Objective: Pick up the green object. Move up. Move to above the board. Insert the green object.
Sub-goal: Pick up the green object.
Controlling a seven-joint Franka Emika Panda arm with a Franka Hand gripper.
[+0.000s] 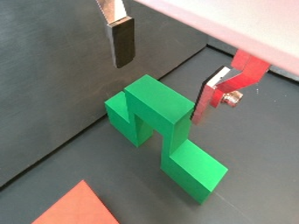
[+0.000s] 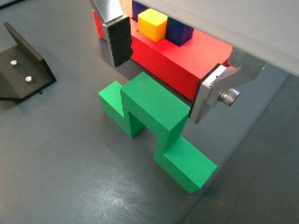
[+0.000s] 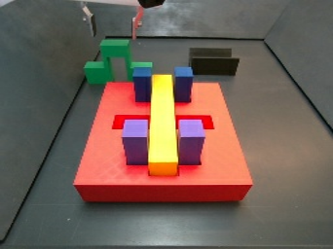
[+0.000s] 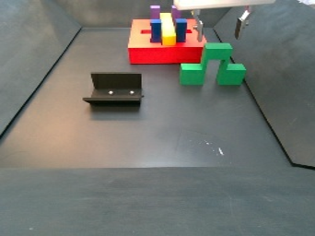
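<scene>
The green object [image 1: 152, 118] is a bright green arch piece standing on the dark floor just beside the board; it shows in both wrist views [image 2: 152, 114] and both side views [image 3: 115, 60] [image 4: 212, 66]. The board [image 3: 104, 156] is a red square slab carrying a long yellow bar [image 3: 162, 117] with blue and purple blocks, and it also shows in a wrist view [image 2: 176, 63] and a side view [image 4: 145, 51]. My gripper [image 1: 167, 68] [image 2: 163, 68] hangs open a little above the green object's raised centre, one finger on each side, touching nothing. It also shows in both side views [image 3: 112, 19] [image 4: 218, 26].
The fixture [image 4: 114, 89], a dark L-shaped bracket, stands on the floor away from the board, and shows too in a side view [image 3: 215, 61] and a wrist view [image 2: 24, 66]. Grey walls enclose the floor on all sides.
</scene>
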